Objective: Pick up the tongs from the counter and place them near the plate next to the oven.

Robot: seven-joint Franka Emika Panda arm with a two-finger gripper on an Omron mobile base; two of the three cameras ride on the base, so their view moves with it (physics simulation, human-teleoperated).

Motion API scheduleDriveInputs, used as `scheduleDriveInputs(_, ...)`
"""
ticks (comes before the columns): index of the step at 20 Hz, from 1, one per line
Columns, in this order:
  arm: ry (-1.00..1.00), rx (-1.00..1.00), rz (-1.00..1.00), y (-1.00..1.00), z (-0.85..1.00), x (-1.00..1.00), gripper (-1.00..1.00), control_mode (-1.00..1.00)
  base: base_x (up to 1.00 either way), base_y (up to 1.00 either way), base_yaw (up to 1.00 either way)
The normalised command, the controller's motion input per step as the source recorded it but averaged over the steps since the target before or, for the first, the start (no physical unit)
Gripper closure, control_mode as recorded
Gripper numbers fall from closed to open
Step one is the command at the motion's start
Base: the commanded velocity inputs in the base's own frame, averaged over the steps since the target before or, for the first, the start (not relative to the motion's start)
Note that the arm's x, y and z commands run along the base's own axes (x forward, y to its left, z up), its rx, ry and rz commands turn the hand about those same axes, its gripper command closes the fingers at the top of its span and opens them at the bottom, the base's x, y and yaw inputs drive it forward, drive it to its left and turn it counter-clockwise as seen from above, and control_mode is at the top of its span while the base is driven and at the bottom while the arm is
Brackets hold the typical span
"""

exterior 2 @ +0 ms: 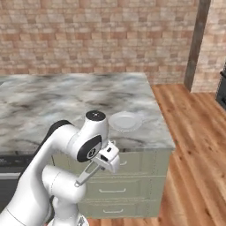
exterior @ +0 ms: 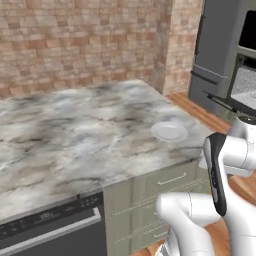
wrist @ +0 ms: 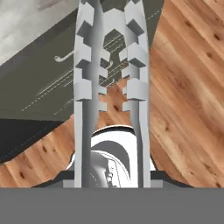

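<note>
From the left base view, the surface is a broad slab of polished marble, pale grey-white with smoky brown and dark grey veins, its front edge squared off above sage-green drawer fronts with slim bar handles. The plate sits near the right-hand corner of that slab, small, round and shallow, plain white with a slightly raised rim. Behind runs a wall of rough red-brown brick, and at the far right stands the oven, built into a green cabinet beside a steel-grey fridge. A dark appliance front with a long pale bar handle sits under the slab at lower left. From the right base view, the plate lies close to the front right edge of the marble, and warm wooden planks make up the floor beyond the cabinet end. My hand hangs below the worktop edge, in front of the drawers, and the tongs slant down and left from it as a slim pale bar. In the hand view, my fingers are closed on the tongs: two silvery-white arms with blocky, toothed inner edges rise side by side from between them, over the plank floor and the green drawers.
</note>
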Motion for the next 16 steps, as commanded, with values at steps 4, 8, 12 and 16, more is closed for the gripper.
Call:
scheduleDriveInputs(4,0.00,0.00,0.00,0.00,0.00,0.00,1.00,1.00,0.68,-0.57,0.39)
scheduleDriveInputs(8,0.00,0.00,0.00,0.00,0.00,0.00,1.00,1.00,0.59,-0.62,0.39)
scheduleDriveInputs(12,0.00,0.00,0.00,0.00,0.00,0.00,1.00,1.00,0.42,-0.56,0.39)
scheduleDriveInputs(16,0.00,0.00,0.00,0.00,0.00,0.00,1.00,1.00,0.33,-0.48,0.41)
